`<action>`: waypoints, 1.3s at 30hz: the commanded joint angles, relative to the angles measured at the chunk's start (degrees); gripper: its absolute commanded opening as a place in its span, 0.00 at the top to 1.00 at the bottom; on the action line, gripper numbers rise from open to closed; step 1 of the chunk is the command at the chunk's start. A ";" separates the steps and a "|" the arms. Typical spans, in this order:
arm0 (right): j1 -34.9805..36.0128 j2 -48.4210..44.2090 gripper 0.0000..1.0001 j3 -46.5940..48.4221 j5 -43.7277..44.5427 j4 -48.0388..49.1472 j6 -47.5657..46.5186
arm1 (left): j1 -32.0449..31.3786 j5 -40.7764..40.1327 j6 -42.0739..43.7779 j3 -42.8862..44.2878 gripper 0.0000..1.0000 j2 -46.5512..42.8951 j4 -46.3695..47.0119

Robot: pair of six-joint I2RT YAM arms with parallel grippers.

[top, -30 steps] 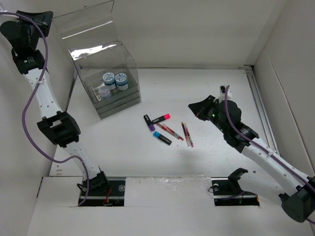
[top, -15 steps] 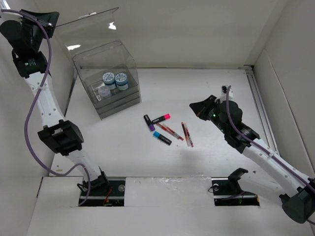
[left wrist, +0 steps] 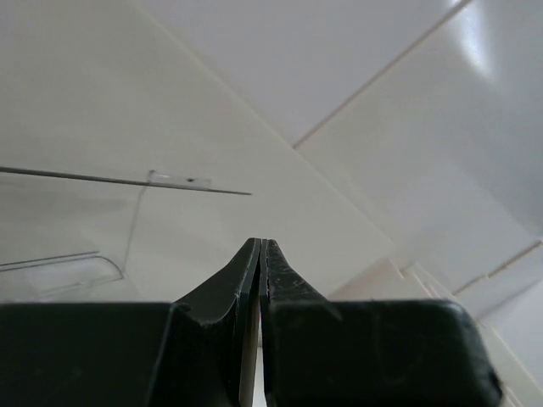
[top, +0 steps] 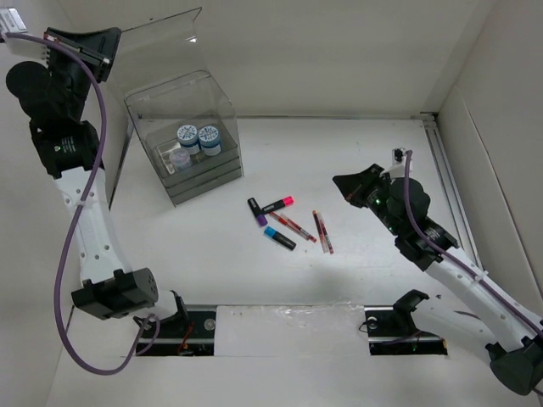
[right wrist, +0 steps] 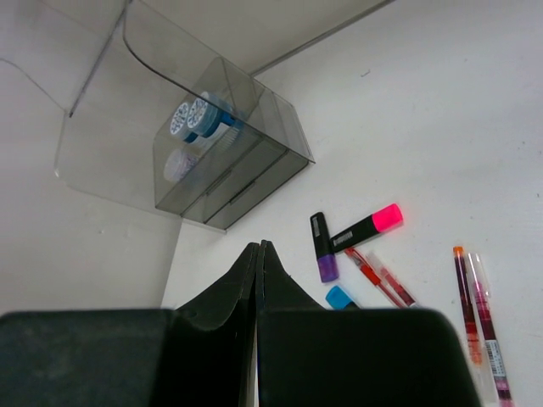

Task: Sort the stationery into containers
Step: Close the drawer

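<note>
Light, stiff and likely to roll, the markers (top: 277,204) and thin red pens (top: 293,226) lie near the table's middle, well apart from the clear organizer (top: 208,180) at its far-left corner, and look best pinched across mid-barrel; the left gripper (left wrist: 260,243) and right gripper (right wrist: 259,245) both have jaws pressed together, empty.

Rolls (top: 198,138) sit in the organizer (top: 200,183); markers (top: 278,204) and pens (top: 293,226) lie right of it.

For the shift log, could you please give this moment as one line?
left tool: shut, up near open lid | right tool: shut, empty | rolls: in organizer | markers, pens: on table
</note>
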 commanded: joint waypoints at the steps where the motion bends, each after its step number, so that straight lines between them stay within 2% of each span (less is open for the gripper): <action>1: 0.43 -1.81 1.00 2.30 0.77 1.35 -0.31 | 0.53 -7.35 5.08 -2.35 1.00 -2.30 1.70; 4: 0.43 -0.68 1.00 2.30 0.24 1.35 -0.31 | 0.01 -12.45 7.74 0.46 0.98 -3.09 -0.68; 7: 0.43 0.64 1.00 2.30 -0.29 1.35 -0.31 | 0.00 -17.37 8.98 7.14 0.96 -0.81 -5.25; 16: 0.43 0.65 1.00 2.30 -0.90 1.35 -0.31 | 2.55 -14.83 4.67 9.78 0.92 6.82 -2.62; 23: 0.43 2.23 1.00 2.83 -2.14 1.35 -0.31 | 2.55 -15.36 5.64 24.36 0.92 15.71 -7.63; 24: 0.43 2.23 1.00 2.83 -2.14 1.35 -0.84 | 4.38 -12.84 3.90 25.07 0.92 17.63 -7.63; 27: 0.43 1.70 1.00 2.83 -2.14 1.35 -0.84 | 6.67 -8.87 -2.09 22.98 0.92 18.96 -3.87; 32: 0.96 2.31 1.00 2.83 -2.14 1.35 -0.84 | 7.73 -8.33 -0.78 21.84 0.94 20.63 -3.85; 39: 0.96 3.02 1.00 2.83 -2.14 1.35 -0.84 | 7.73 -3.68 -0.78 21.92 0.94 23.53 -2.54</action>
